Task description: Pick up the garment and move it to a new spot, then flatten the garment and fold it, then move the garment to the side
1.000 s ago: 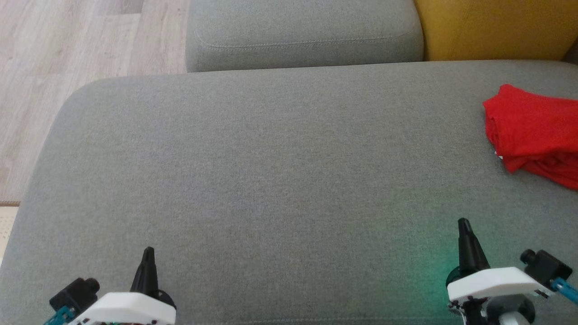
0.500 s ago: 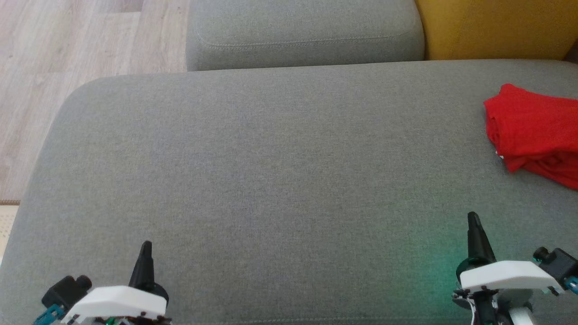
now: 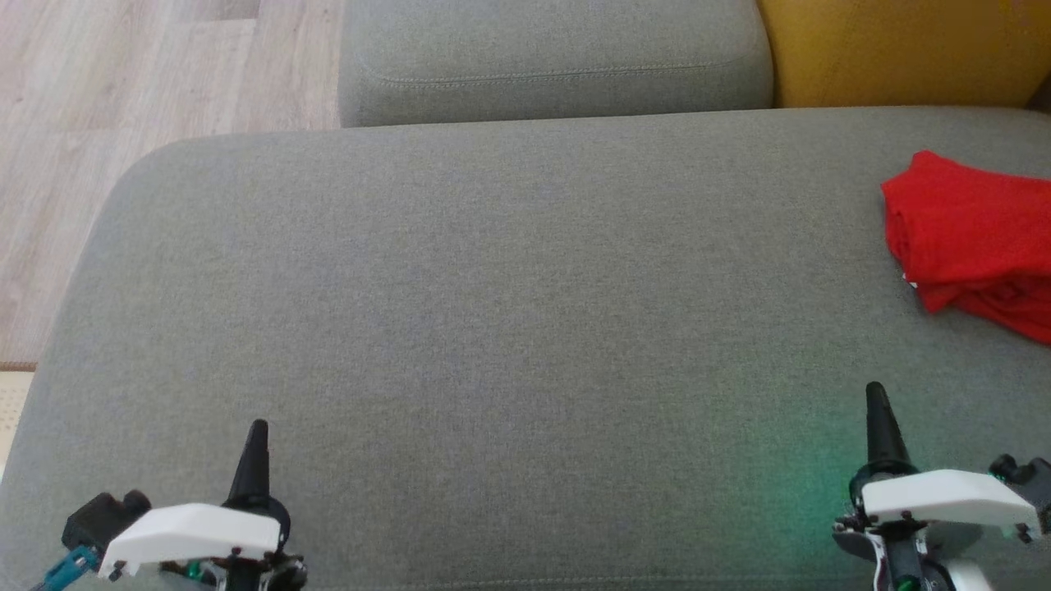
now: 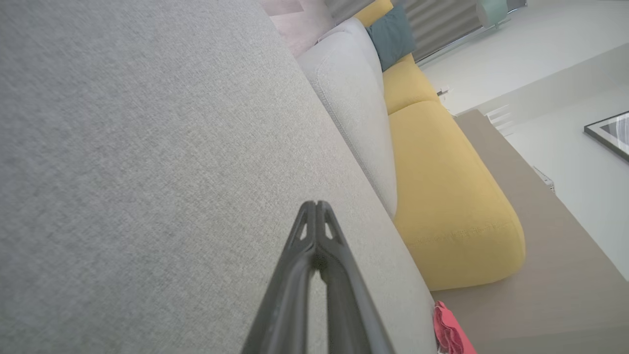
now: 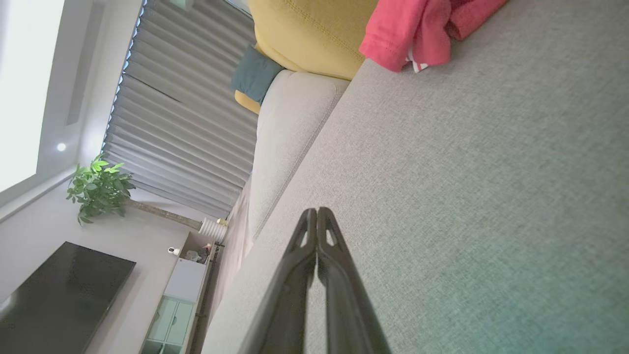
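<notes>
My right pincer (image 3: 876,394) is at the lower right of the head view, over the grey seat cushion (image 3: 509,312). Its two dark fingers are pressed tip to tip with nothing between them. My left pincer (image 3: 257,431) is at the lower left, likewise closed and empty, and its wrist view shows the fingertips meeting above bare grey fabric. I cannot tell whether either pincer touches the cushion.

The red garment (image 3: 973,238) lies in a loosely folded stack on the same cushion, at its far right side, and runs off the right edge of the head view. It is ahead of my right pincer and somewhat to its right, apart from it, with bare cushion between them. It is well apart from my left pincer, across nearly the whole seat. A bit of white shows at the garment's near edge. The yellow cushion (image 3: 895,49) stands behind the garment, beside the grey back cushion (image 3: 550,57).
</notes>
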